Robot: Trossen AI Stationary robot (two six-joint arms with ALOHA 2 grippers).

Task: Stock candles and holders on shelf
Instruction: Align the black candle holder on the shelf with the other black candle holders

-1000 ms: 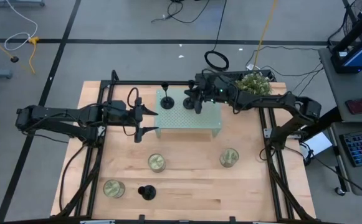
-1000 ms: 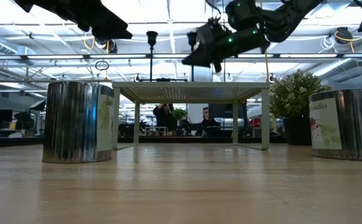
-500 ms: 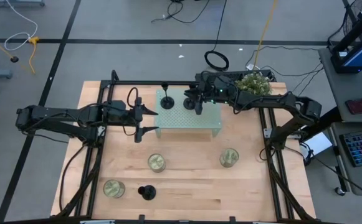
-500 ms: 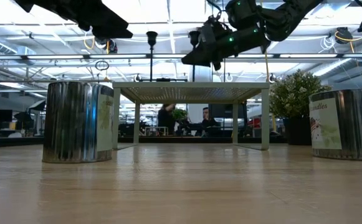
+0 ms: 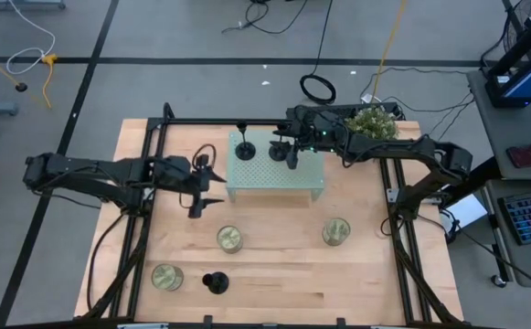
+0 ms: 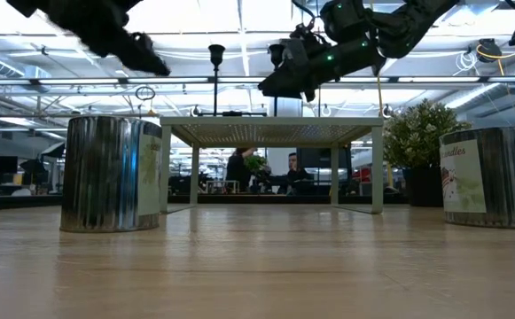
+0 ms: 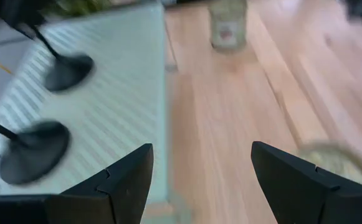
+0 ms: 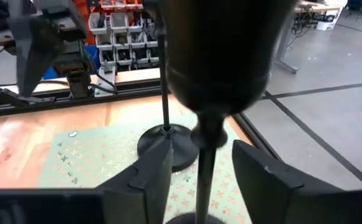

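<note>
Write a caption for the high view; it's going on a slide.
Right gripper sets a second holder on the shelf; three candles wait on the table.

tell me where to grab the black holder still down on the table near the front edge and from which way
Probably by the thin upright stem of the holder, coming in nearly level from the left with the fingers either side of it. It stands upright on its disc base, which is too flat and wide to pinch. The open left gripper is the closer one.
</note>
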